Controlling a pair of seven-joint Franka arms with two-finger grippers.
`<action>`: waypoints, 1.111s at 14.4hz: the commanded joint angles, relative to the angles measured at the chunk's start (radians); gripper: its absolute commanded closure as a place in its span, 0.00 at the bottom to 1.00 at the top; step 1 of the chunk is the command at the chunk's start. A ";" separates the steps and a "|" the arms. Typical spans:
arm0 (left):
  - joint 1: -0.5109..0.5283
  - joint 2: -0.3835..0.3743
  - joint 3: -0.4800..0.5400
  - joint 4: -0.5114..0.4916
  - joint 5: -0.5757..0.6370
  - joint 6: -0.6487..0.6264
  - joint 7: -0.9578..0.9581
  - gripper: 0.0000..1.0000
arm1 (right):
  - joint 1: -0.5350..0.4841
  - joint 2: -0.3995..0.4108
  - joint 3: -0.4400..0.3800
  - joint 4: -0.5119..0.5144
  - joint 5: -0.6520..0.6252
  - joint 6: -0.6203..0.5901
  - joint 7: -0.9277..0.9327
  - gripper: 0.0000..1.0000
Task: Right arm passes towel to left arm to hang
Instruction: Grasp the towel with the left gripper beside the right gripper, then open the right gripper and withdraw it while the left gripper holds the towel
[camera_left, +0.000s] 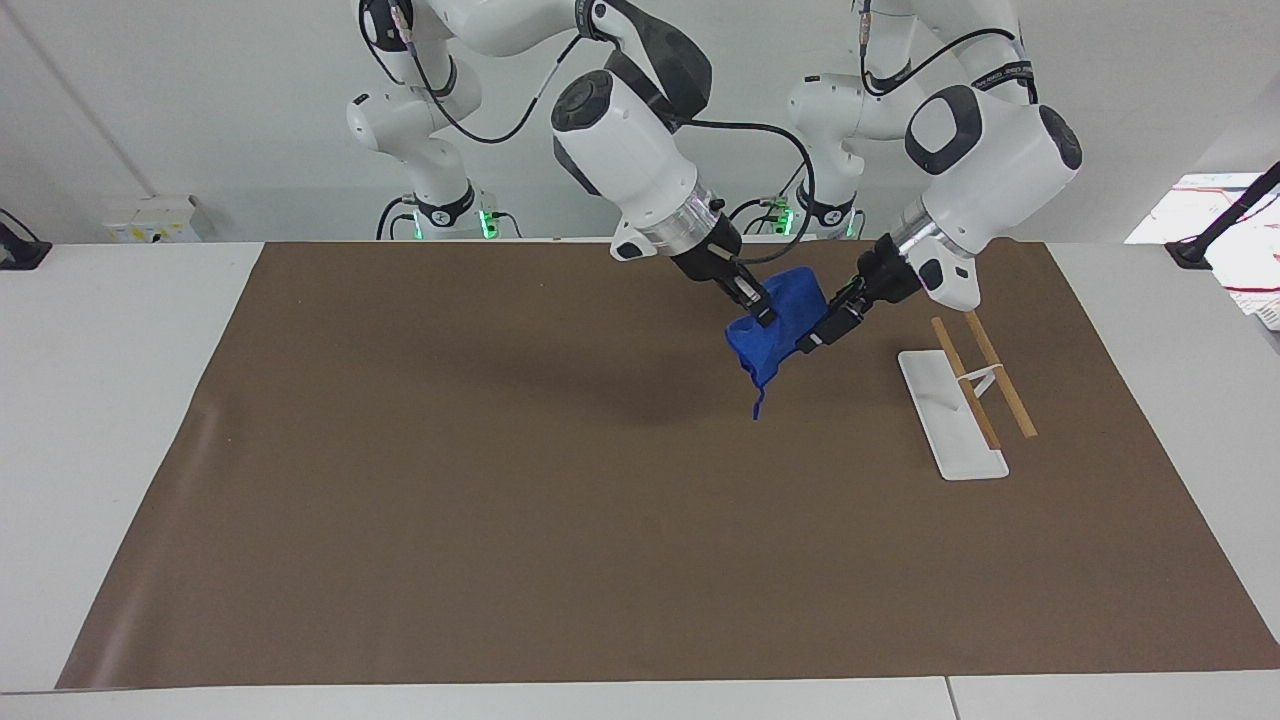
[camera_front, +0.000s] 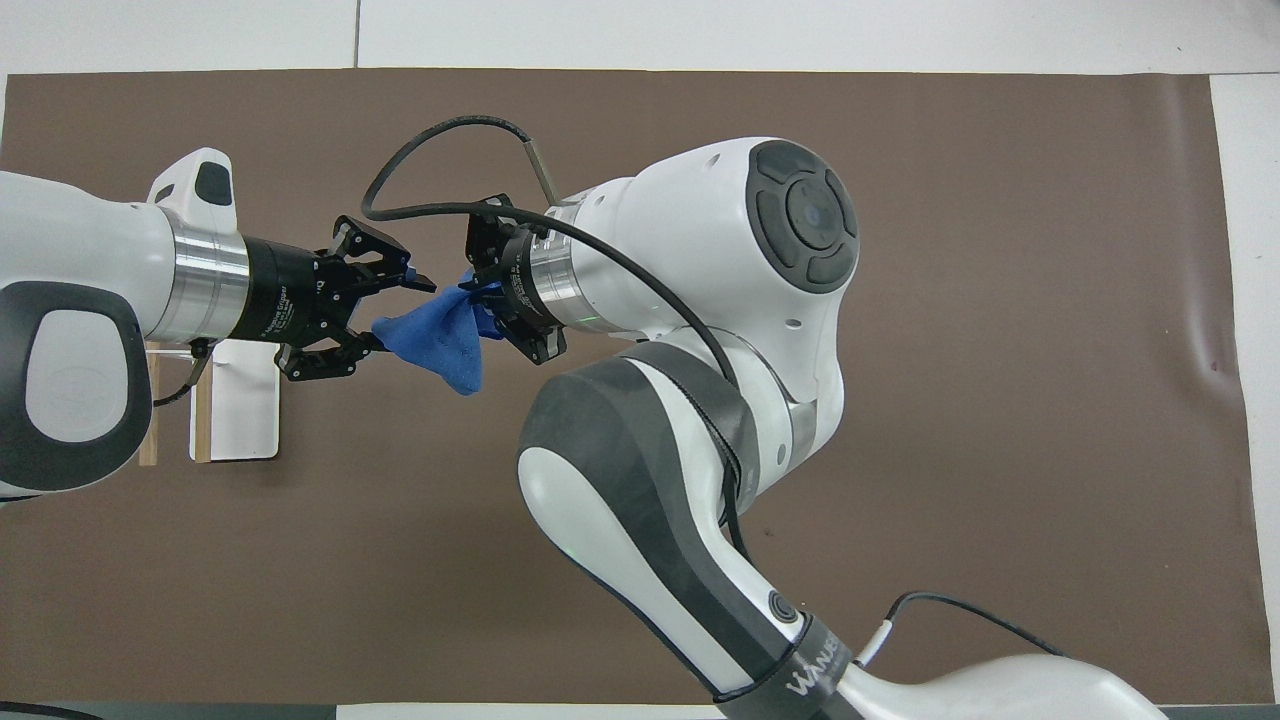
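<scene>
The blue towel (camera_left: 768, 345) hangs bunched in the air from my right gripper (camera_left: 762, 312), which is shut on its upper part. A thin loop cord dangles below it. In the overhead view the towel (camera_front: 440, 340) stretches from the right gripper (camera_front: 492, 308) toward my left gripper (camera_front: 393, 315). The left gripper (camera_left: 816, 335) is open, with its fingers on either side of the towel's free end. Both grippers are up over the brown mat.
A white flat base (camera_left: 950, 415) with two wooden rods (camera_left: 1000, 375) across it, a small rack, lies on the brown mat (camera_left: 500, 500) toward the left arm's end. It also shows in the overhead view (camera_front: 240, 410).
</scene>
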 joint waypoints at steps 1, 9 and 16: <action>0.003 -0.022 0.001 -0.027 0.016 0.033 0.035 1.00 | -0.007 -0.008 0.004 -0.014 0.022 0.017 -0.003 1.00; 0.006 -0.019 0.001 -0.008 0.078 0.067 0.072 1.00 | -0.016 -0.009 0.003 -0.023 0.011 0.014 -0.011 0.67; 0.006 -0.016 0.001 -0.004 0.110 0.098 0.071 1.00 | -0.112 -0.038 -0.005 -0.055 -0.325 -0.211 -0.442 0.00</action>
